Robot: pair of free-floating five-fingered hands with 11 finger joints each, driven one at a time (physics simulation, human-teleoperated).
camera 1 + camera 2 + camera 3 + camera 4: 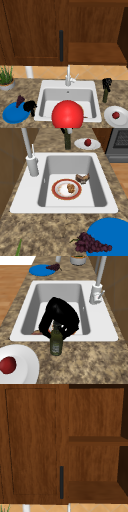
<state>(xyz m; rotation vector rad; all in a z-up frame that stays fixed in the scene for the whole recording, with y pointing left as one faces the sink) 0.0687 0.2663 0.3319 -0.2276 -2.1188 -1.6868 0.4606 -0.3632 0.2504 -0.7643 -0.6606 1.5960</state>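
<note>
My right hand (107, 83) sits on top of a dark green bottle (105, 95) that stands upright on the counter right of the sink (42, 100); its fingers look curled round the neck. In the right side view that hand (60, 316) arches behind the bottle (56, 343). My left hand (29, 106) hovers at the right edge of a blue plate (12, 115) carrying dark grapes (19, 100). In the sink basin lie a red-rimmed plate (54, 189) with a bit of food and a brown pastry (82, 178). A big red round shape (67, 114) covers the sink's front.
A white plate (110, 118) with a red apple (115, 115) lies front right. The faucet (68, 76) rises behind the basin. A potted plant (6, 80) stands far left. Above are a cabinet door with a dark handle (61, 482) and an open shelf (96, 490).
</note>
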